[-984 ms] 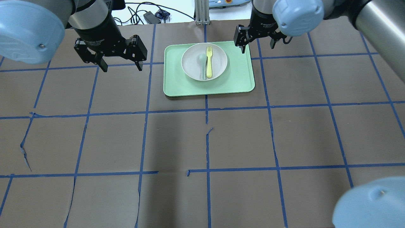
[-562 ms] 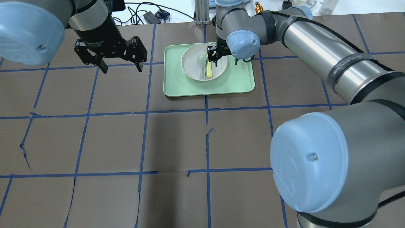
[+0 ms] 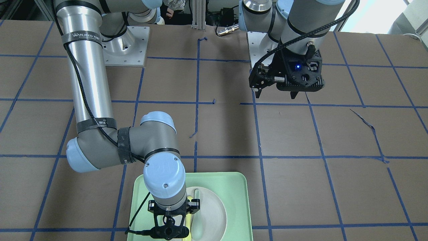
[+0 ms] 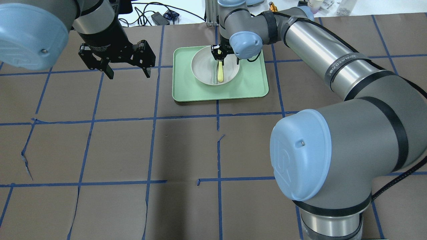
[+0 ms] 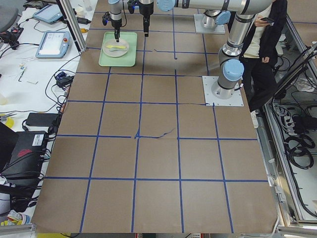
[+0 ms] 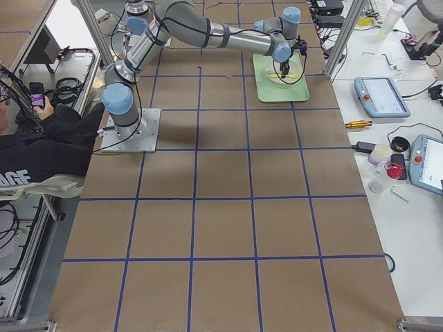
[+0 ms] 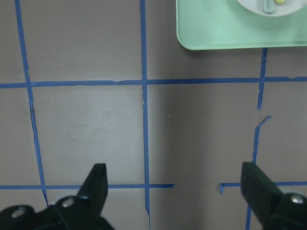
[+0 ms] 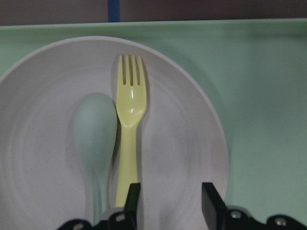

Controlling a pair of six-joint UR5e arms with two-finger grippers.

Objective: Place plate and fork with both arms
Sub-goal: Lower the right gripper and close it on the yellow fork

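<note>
The off-white plate point(image 4: 201, 71) sits on a mint-green tray point(image 4: 186, 90). The pale-yellow fork point(image 4: 220, 76) lies in the plate, next to a grey-green spoon point(image 4: 213, 78). My right gripper point(image 4: 218, 56) hangs low over the plate's far part, fingers a little apart and empty. In the right wrist view the fork point(image 8: 129, 110) lies tines away, its handle running under the left fingertip point(image 8: 132, 199); the spoon point(image 8: 96, 129) is beside it on the plate point(image 8: 187, 143). My left gripper point(image 4: 128, 70) is open and empty above the table, left of the tray.
The tray point(image 3: 237, 197) lies at the table's far middle, close to the edge. Cables and a metal post point(image 4: 211, 13) stand just beyond it. The left wrist view shows the tray's corner point(image 7: 216, 33) and brown paper with blue tape lines.
My right arm has swung left and down from the tray's far right corner to over the plate, and its fingers have narrowed. The left gripper has barely moved.
</note>
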